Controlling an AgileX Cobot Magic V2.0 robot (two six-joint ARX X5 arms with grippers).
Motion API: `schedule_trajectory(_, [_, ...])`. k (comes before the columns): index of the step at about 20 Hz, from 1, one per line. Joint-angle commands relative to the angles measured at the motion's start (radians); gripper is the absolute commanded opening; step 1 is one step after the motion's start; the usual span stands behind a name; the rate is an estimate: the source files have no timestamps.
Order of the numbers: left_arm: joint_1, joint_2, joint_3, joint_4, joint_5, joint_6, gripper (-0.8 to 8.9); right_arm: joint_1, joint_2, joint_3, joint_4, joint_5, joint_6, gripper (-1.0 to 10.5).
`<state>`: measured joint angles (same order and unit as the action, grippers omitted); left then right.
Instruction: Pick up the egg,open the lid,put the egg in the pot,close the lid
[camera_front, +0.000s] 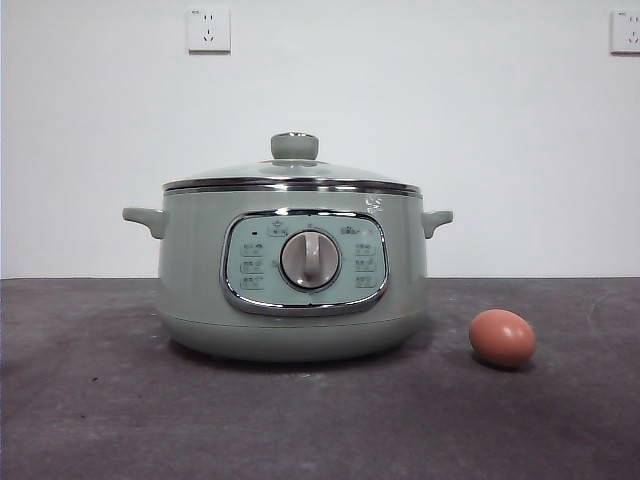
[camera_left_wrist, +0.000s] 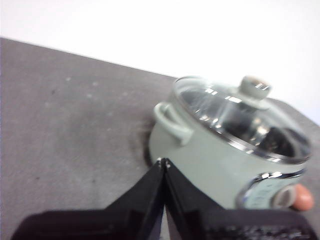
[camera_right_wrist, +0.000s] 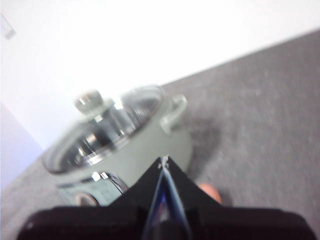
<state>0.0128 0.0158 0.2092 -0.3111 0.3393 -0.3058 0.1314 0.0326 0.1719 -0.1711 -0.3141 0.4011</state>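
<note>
- Two grippers, left (camera_left_wrist: 163, 162) and right (camera_right_wrist: 164, 161), hang above the counter (camera_front: 100, 400), jaws pressed together, holding nothing.
- The small reddish-brown oval egg (camera_front: 502, 338) lies beside the pale sage-green round pot (camera_front: 200, 290), glass lid (camera_front: 292, 172) on.
- Step in hand, seemingly: picking up the egg; the right jaws, nearer it, must open and descend.

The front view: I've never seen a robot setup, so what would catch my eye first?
The green pot in the middle of the dark table, its glass lid on. Next, the small brown egg lying on the table beside it, apart from it. Neither gripper shows there; both hang above, jaws shut.
</note>
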Motion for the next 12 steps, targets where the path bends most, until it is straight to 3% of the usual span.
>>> schedule_trajectory(1, [0.001, 0.019, 0.064, -0.048, 0.023, -0.011, -0.06, 0.001, 0.045, 0.068, -0.036, -0.002, 0.008, -0.1])
schedule_trajectory(4, [0.001, 0.057, 0.144, -0.103, 0.057, -0.003, -0.06, 0.001, 0.121, 0.169, -0.130, -0.025, -0.040, -0.1])
schedule_trajectory(12, [0.001, 0.200, 0.342, -0.273, 0.275, 0.114, -0.06, 0.002, 0.380, 0.476, -0.470, -0.214, -0.308, -0.1])
